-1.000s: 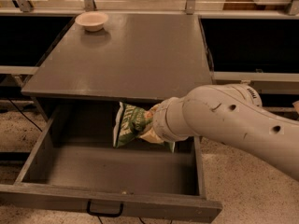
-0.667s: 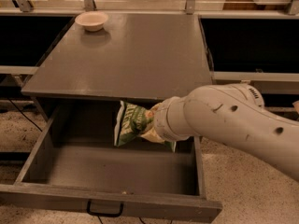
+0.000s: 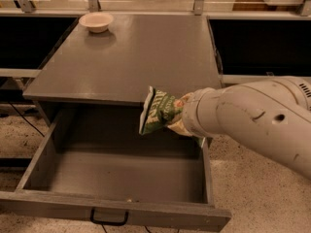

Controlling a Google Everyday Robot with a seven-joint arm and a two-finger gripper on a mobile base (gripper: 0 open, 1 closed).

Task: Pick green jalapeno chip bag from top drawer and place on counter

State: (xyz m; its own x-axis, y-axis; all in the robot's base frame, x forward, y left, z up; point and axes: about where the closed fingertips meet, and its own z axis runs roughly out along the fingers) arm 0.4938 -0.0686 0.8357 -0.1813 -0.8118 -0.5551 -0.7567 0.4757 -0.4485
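The green jalapeno chip bag hangs upright in the air, level with the front edge of the counter and above the back right part of the open top drawer. My gripper comes in from the right, mostly hidden by the white arm, and is shut on the bag's right side. The drawer is pulled far out, with its black handle at the front. The drawer floor shows nothing in it.
A small cream bowl stands at the counter's back left corner. Dark openings lie left and right of the cabinet. Speckled floor lies to the right, under my arm.
The bag and my gripper have risen from inside the drawer to the height of the counter's front edge.
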